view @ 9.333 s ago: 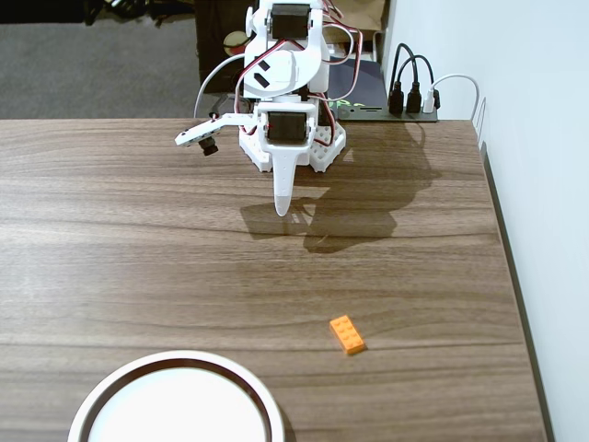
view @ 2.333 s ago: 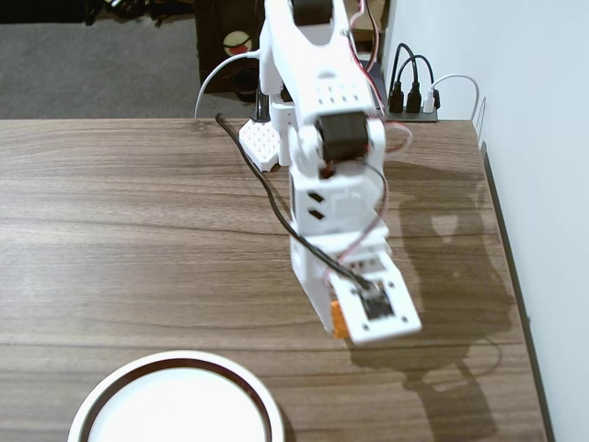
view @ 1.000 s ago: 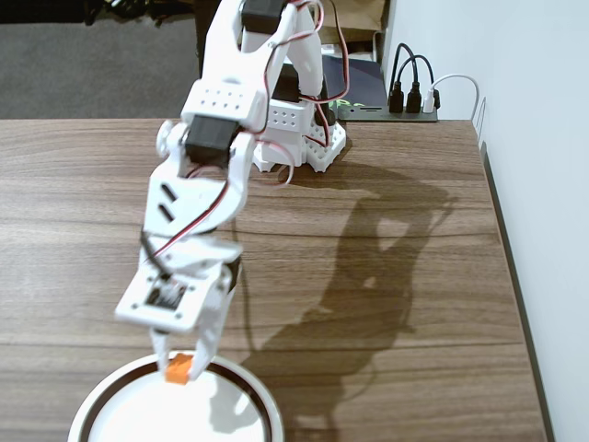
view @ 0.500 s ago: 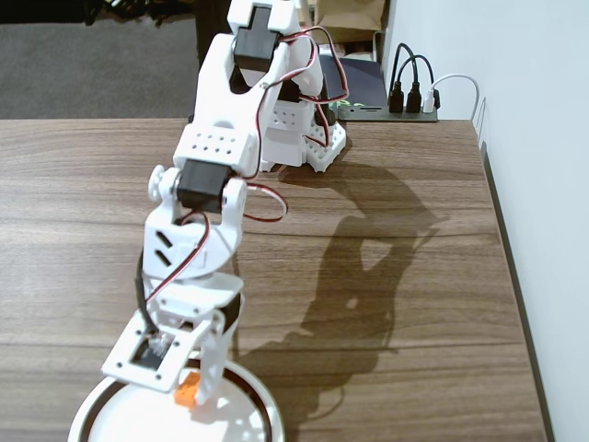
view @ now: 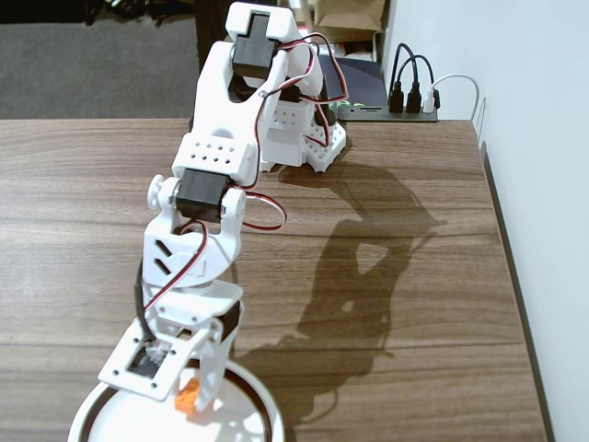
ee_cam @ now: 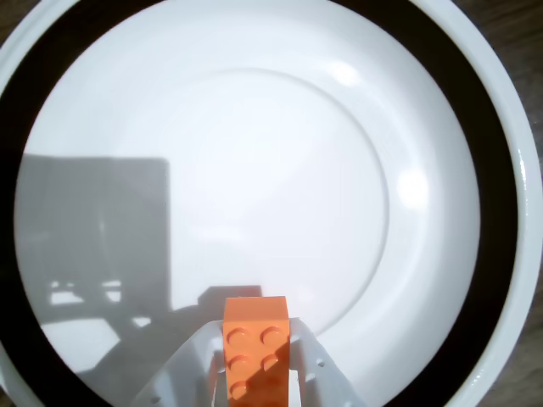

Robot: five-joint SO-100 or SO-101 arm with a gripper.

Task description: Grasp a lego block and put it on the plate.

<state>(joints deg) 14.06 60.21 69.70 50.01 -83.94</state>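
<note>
My gripper (view: 193,394) hangs over the near edge of the table, above the large white plate (view: 262,396) with the dark inner ring. It is shut on the small orange lego block (view: 188,397), which sticks out below the fingers. In the wrist view the lego block (ee_cam: 254,343) sits between the two white fingers at the bottom, held by my gripper (ee_cam: 254,356), studs facing the camera. The plate (ee_cam: 501,195) fills that view beneath it. The block is held above the plate; I cannot tell if it touches.
The white arm base (view: 294,129) stands at the far side of the wooden table (view: 414,276). A black power strip with plugs (view: 409,97) lies at the far right by the white wall. The table's right edge runs along the wall.
</note>
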